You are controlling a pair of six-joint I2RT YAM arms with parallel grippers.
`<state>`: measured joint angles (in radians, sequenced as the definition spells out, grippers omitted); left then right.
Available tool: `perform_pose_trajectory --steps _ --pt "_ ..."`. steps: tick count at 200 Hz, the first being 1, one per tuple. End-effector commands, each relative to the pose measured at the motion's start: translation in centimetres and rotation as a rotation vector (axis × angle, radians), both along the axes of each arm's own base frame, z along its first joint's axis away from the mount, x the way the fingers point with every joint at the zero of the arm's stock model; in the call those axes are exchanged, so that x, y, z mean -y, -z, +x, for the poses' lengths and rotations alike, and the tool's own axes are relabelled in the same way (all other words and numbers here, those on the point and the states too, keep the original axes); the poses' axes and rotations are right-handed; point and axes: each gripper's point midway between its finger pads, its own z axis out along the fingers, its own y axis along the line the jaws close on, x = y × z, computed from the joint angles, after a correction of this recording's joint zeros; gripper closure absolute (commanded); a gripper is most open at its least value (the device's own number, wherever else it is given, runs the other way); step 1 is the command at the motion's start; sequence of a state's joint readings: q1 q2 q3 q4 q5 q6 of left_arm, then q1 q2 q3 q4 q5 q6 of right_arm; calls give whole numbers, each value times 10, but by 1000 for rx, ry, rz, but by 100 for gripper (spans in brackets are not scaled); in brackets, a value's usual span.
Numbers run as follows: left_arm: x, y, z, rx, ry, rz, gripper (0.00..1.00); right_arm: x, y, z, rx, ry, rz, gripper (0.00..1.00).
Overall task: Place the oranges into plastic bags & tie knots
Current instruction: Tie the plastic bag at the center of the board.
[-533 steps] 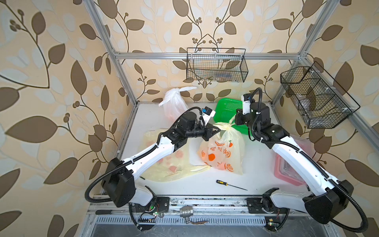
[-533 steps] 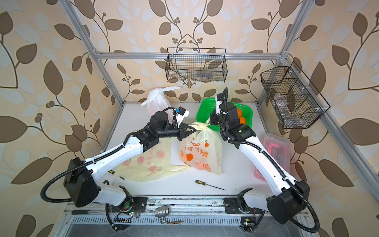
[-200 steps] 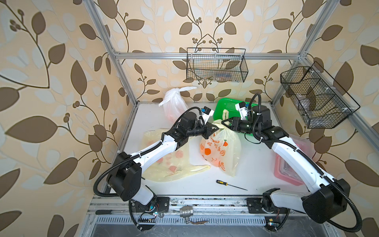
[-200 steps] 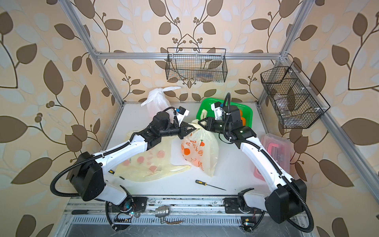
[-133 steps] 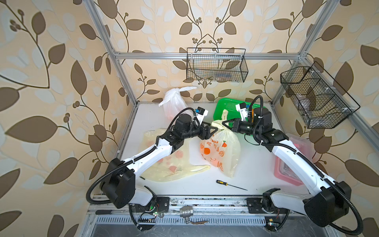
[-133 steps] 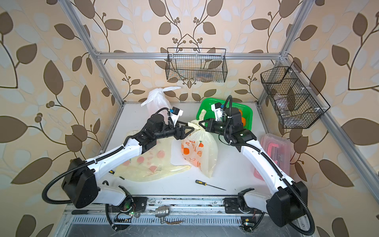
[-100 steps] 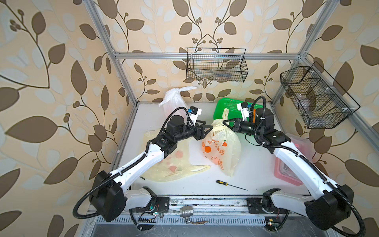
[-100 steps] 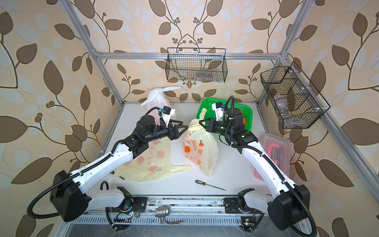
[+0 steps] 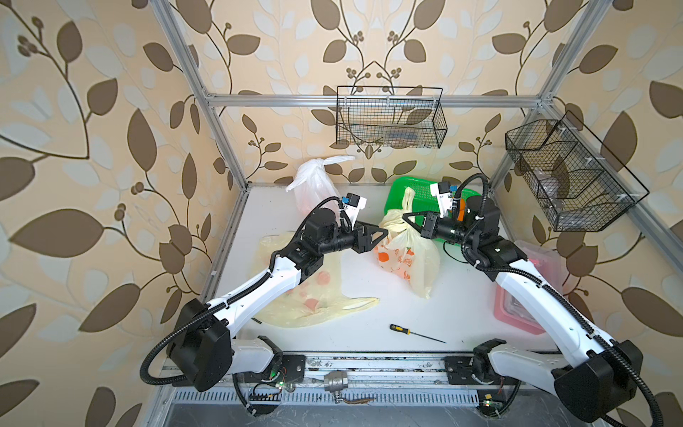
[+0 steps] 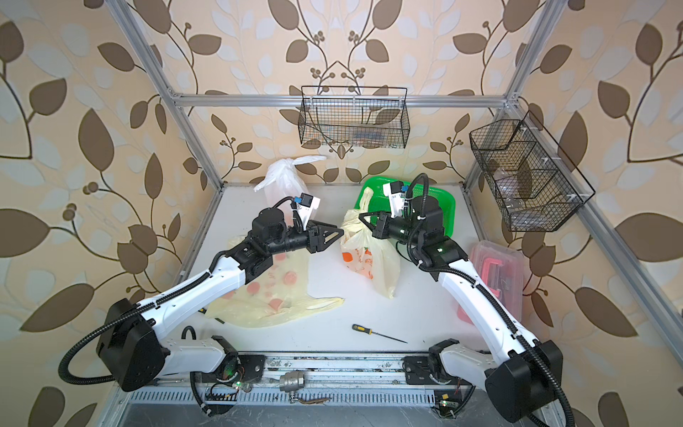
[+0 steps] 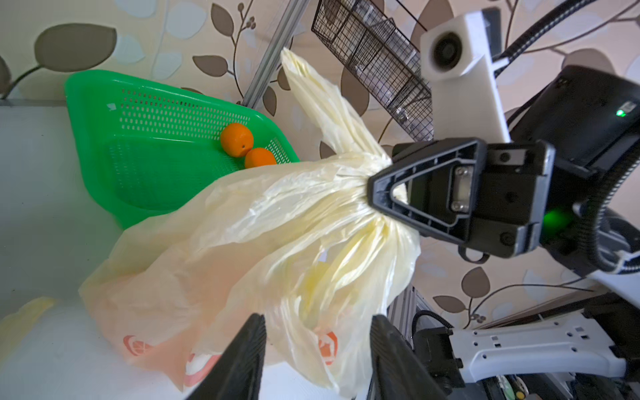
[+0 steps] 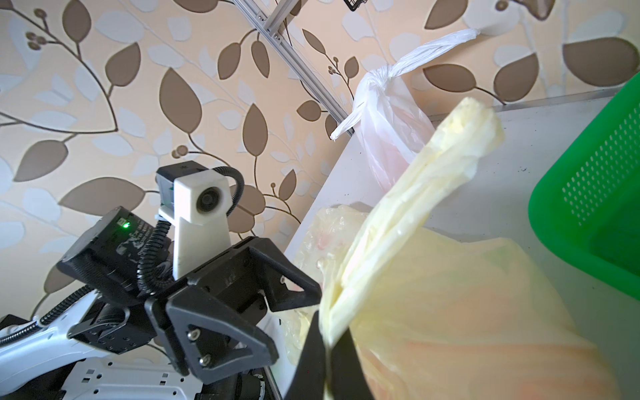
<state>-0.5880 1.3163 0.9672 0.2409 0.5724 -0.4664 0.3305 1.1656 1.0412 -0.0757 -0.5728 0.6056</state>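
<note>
Left wrist view: the printed yellow bag [image 11: 277,242] hangs above the table [image 11: 34,207] before the green basket [image 11: 156,138]. Its gathered neck is pinched in the closed right pincer [image 11: 375,188]. The left pincer [image 11: 317,343] stands parted beside it, gripping nothing. Two oranges [image 11: 237,139] lie in the basket.

My top views both look steeply down on the whole desk [image 9: 462,314] from its front, while my wrist views sit close, facing each other across the yellow bag [image 11: 277,214].

The left arm [image 9: 258,290] covers part of the flat yellow bag [image 9: 325,303]; the right arm [image 9: 532,286] hides much of the green basket [image 9: 421,201]; wire basket [image 9: 390,125] contents are indistinct.
</note>
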Motion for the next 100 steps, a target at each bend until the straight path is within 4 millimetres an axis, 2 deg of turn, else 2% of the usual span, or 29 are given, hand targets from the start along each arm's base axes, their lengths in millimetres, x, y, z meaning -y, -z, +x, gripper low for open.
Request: perform_pose_trajectory --steps 1,18,41,65,87,100 --pt "6 -40 -4 50 47 -83 51 -4 -12 -5 65 -25 10 100" --pt "8 -36 -2 27 52 -85 50 -5 -13 -6 70 -29 13 100" --pt "13 -42 -6 32 92 -121 52 -6 -12 -7 69 -34 11 100" --pt "6 -47 -5 57 49 -117 52 -5 -9 -6 68 -28 3 100" --pt "-8 -43 5 55 -65 -76 36 -4 -8 -6 69 -22 -7 100" --pt "-14 -44 6 55 -106 -76 34 -4 -9 -6 73 -20 -8 100"
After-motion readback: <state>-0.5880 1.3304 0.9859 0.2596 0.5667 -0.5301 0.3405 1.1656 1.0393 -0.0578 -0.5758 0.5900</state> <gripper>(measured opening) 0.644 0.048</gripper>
